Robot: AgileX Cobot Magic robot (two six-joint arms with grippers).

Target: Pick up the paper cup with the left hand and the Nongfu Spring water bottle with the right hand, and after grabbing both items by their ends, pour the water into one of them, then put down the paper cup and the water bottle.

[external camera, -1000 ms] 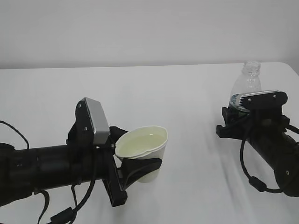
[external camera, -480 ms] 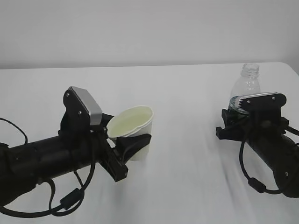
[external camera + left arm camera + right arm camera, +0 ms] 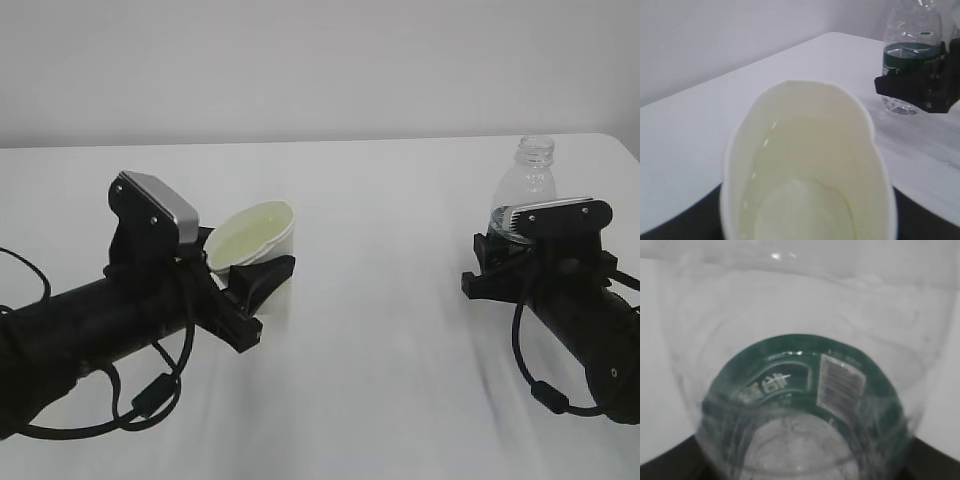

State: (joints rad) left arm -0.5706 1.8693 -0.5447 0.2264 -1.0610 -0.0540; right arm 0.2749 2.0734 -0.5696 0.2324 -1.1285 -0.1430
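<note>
Left hand low over white table, arm lying near-horizontal, silver-grey wrist plate up top. Fingers clamped round lower half of paper cup, one black finger visible across cup's front wall. Cup squeezed oval at rim, tilted a bit toward wrist; can't tell if base touches table. Water inside cup, pale, surface well below rim in left wrist view; cup fills most of that view, rim pinched to a rounded point on far side.

Right hand at far right, also low, arm angled down toward cam. Jaws closed round Nongfu Spring water bottle at label height; dark green label band sits just above black fingers in left wrist view. Bottle upright, capless neck above gripper, clear upper body looks empty; base seems on table. Right wrist view: bottle right against cam, green band w/ small white barcode patch, dark jaw edges at both lower corners.

Bottle well apart from left gripper, off to its right and a bit farther back. Cup well apart from right gripper, to its left. Black cables looping under left arm.
</note>
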